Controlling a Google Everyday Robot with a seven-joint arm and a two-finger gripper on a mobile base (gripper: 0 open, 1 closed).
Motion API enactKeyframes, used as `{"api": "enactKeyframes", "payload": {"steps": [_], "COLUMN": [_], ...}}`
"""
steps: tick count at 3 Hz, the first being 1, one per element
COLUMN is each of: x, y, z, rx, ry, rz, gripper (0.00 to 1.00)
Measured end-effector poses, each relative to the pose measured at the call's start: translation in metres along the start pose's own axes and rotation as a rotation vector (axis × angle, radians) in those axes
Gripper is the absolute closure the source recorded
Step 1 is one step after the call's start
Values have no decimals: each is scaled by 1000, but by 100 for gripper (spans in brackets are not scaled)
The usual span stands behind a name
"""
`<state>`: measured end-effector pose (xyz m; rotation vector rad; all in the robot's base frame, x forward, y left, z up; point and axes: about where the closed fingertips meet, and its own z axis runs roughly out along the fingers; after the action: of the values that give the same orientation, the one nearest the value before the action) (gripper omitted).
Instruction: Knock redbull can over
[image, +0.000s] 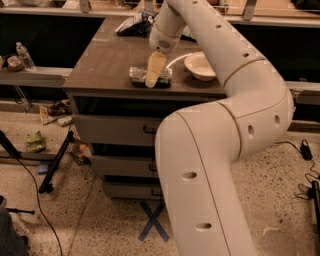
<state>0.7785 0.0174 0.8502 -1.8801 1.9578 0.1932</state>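
The redbull can (136, 75) lies on its side on the dark wooden cabinet top (105, 65), near the front edge, with its length running left to right. My gripper (153, 74) hangs from the white arm that reaches in from the lower right. It is right in front of the middle of the can and covers that part, touching it or nearly so.
A white bowl (200, 67) sits just right of the can. A crumpled bag (132, 24) lies at the back of the top. A clear water bottle (24, 55) stands on a ledge at the left. Drawers sit below, and cables and a blue X (152, 227) are on the floor.
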Motion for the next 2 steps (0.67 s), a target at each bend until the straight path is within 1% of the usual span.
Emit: {"api": "enactKeyframes", "payload": {"steps": [1,2], "x": [-1,6], "y": [-1,-4], "z": [-1,-18], "rx": [3,18], "ry": [-6,-50], "rz": [4,63], "gripper": [0,0]}}
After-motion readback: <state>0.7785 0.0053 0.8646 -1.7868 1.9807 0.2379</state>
